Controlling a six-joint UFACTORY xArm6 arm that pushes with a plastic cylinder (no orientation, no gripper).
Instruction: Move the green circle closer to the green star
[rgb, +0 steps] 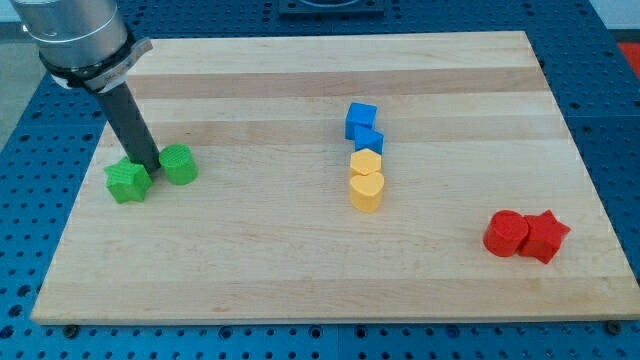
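My tip (149, 165), a bare rod with no pincer, sits wedged between the green star (128, 181) and green circle (179, 164), both near the wooden board's (300, 270) left edge, open wood rightward.

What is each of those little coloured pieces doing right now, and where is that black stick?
My tip: down on the board, between the two green blocks.
Green star: flat, just left of my tip.
Green circle: flat, just right of my tip.
Blue blocks: two, touching.
Yellow blocks: two, touching, right below the blue ones.
Red circle: flat, touching the red star.
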